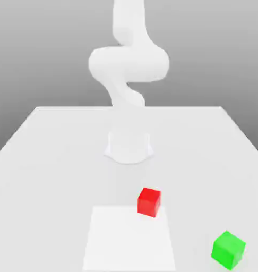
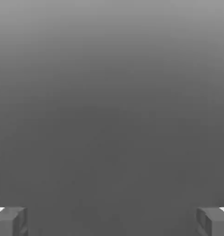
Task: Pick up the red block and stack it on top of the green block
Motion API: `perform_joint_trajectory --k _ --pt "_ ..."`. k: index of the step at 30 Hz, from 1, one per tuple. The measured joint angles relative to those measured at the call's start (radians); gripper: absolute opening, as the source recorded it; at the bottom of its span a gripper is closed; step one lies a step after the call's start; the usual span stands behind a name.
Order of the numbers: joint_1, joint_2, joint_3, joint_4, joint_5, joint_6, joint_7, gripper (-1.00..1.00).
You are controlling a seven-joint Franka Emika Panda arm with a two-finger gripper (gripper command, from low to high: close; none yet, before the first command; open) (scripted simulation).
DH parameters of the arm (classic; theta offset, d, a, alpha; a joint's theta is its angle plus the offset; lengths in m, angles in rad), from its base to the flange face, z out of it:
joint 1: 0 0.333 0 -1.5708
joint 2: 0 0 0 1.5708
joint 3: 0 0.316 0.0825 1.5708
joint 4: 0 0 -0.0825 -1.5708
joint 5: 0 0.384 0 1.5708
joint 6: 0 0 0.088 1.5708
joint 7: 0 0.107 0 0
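Bright red marks the block to be lifted, the red block, resting at the upper right corner of the white patch as seen in the exterior view; the green block sits apart, beyond the patch's right edge, probably leaving room for stacking. The claw is spread wide, empty, presumably ready for picking. No writing or labels are readable.
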Motion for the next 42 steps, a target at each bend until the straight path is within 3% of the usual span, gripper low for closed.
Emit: perform_joint_trajectory --k 17,25,30,31,38,42 --pt "0.01 0.549 0.176 -0.575 0.097 0.454 0.392 0.0" --pt "0.026 0.791 0.176 -0.579 0.112 0.646 0.41 0.0" --pt "0.146 0.9 0.034 -0.571 0.024 0.749 0.477 0.0" --pt "0.166 0.912 0.013 -0.571 0.017 0.76 0.483 -1.0" --pt "0.162 0.91 0.017 -0.571 0.015 0.759 0.484 -1.0" --pt "0.106 0.837 0.095 -0.574 0.102 0.689 0.418 -1.0"
